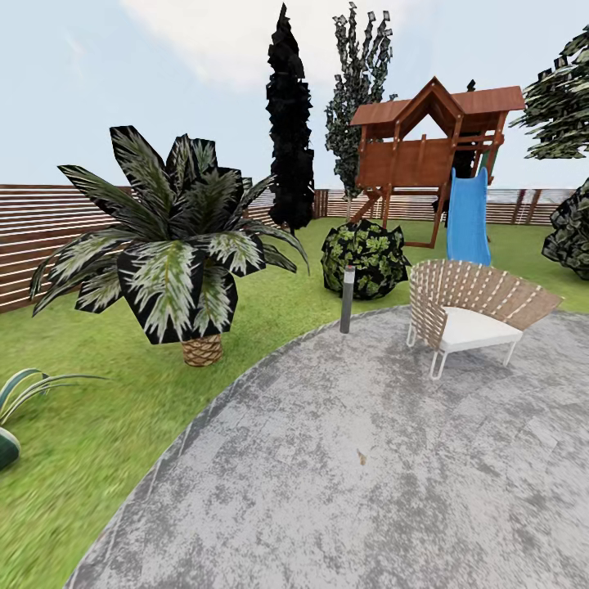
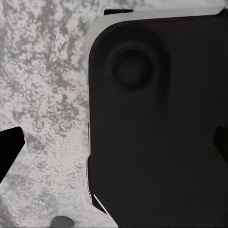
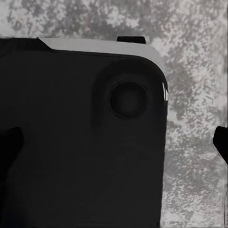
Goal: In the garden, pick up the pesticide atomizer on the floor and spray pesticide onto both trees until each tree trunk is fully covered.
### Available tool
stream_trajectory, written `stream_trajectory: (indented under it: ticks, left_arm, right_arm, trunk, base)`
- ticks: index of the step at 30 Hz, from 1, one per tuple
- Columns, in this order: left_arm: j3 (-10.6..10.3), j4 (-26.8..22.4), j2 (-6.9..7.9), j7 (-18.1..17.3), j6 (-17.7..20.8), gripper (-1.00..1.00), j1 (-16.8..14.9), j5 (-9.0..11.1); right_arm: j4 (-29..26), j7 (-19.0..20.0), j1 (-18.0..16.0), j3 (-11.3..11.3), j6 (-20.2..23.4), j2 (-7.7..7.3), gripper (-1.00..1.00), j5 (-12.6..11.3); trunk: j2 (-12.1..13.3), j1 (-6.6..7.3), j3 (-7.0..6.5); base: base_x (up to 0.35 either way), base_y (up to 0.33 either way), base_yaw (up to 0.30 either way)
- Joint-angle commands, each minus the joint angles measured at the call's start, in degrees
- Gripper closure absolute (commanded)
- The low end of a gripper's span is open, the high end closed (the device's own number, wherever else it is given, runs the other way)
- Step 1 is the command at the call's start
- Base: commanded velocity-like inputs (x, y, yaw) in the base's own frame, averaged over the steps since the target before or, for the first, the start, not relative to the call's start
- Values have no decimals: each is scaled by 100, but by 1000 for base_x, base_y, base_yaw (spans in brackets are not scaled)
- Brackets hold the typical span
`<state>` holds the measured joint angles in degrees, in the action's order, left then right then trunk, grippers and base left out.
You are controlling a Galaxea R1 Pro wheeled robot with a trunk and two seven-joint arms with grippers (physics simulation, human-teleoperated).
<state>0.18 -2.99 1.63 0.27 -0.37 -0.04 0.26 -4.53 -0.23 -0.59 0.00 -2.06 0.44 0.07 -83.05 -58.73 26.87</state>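
I am in the garden, on a round grey paved patch (image 1: pixel 343 491) with green lawn (image 1: pixel 98 425) around it and a brown slat fence (image 1: pixel 33 229) behind. The pesticide atomizer and the two tree trunks are out of view. Both wrist views look down past a black part of my own body (image 2: pixel 156 142) (image 3: pixel 80 156) at mottled grey paving. My left gripper (image 2: pixel 114 145) is open, its dark fingertips (image 2: pixel 9 147) at the picture's edges with nothing between them. My right gripper (image 3: pixel 114 145) is open the same way, holding nothing.
A scaly-trunked palm (image 1: pixel 176 245) stands on the lawn at left. A wicker chair (image 1: pixel 466 315) and a short lamp post (image 1: pixel 348 298) sit at the paving's far edge, by a bush (image 1: pixel 364 258). Beyond are a black cypress (image 1: pixel 290 123) and a wooden playhouse (image 1: pixel 425 147) with a blue slide.
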Motion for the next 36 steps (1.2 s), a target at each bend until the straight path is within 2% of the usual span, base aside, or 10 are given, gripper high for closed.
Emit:
stream_trajectory:
  ticks: [1, 11, 13, 14, 18, 25, 33, 36]
  left_arm:
    - [4, -37, 33, 6, -37, -100, -13, 5]
    - [0, -363, 356, 8, -104, -100, -285, 1]
    - [-2, -428, 369, 7, -101, -100, -351, -8]
    - [-4, -850, 363, 5, -102, -100, -950, -15]
    - [-30, -977, 305, 1, -84, -100, -1390, -50]
    - [-29, -1313, 285, -2, -97, -100, -1852, -46]
    - [-45, -1399, 345, -92, -231, -100, -1829, -26]
    - [-35, -1362, 333, -90, -714, -100, -1831, -20]
  right_arm:
    - [-28, -3, -3, -3, -53, -33, -100, 1]
    - [-351, -3, -3, -26, -162, -355, -100, -7]
    - [-416, 2, -3, -26, -210, -420, -100, -14]
    - [-2029, 10, -3, -26, -302, -521, -100, -16]
    - [-2708, 50, -3, -6, -651, -510, -100, -14]
    - [-3591, 24, -3, -7, -762, -500, -100, -26]
    - [-3559, 0, -3, -43, -769, -493, -100, -28]
    - [-3534, -4, -3, -155, -768, -487, -100, -26]
  trunk:
    - [-3, 0, 5]
    - [-3, 0, 5]
    - [-3, 0, 5]
    - [-3, 0, 5]
    - [-3, 0, 5]
    - [-3, 0, 5]
    - [-3, 0, 5]
    - [-3, 0, 8]
  base:
    - [0, 0, 0]
    - [0, 0, 0]
    - [0, 0, 0]
    - [0, 0, 0]
    - [0, 0, 0]
    - [0, 0, -2]
    - [0, 0, -229]
    - [0, 0, -294]
